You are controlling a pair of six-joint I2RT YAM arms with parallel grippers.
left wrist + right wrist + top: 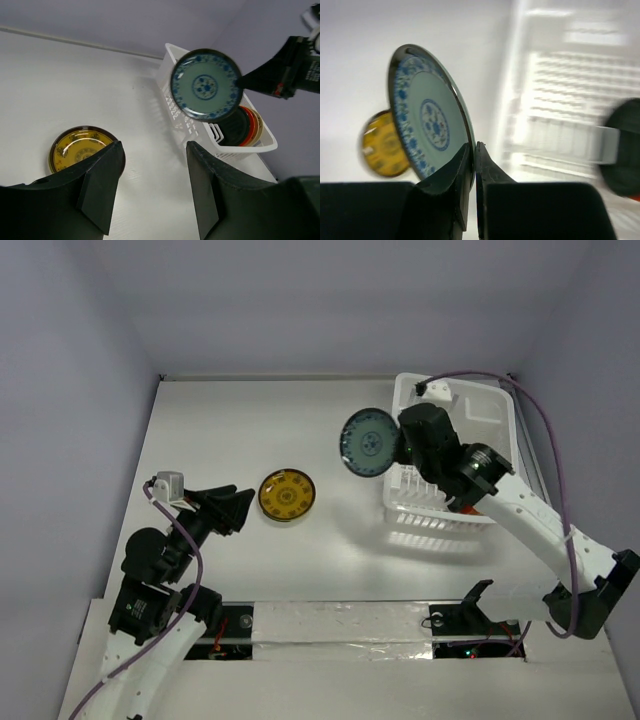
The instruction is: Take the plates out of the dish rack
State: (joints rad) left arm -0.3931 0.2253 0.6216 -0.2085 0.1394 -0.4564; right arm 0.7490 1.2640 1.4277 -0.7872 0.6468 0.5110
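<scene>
My right gripper is shut on the rim of a blue-patterned plate and holds it upright in the air just left of the white dish rack. The same plate shows in the left wrist view and the right wrist view. Several plates, dark, orange-red and beige, stand on edge in the rack. A yellow plate with a dark rim lies flat on the table. My left gripper is open and empty, close to the left of that yellow plate.
The rack stands at the back right by the right wall, its far half holding no plates. A purple cable loops over the rack's right side. Table walls close the back and both sides.
</scene>
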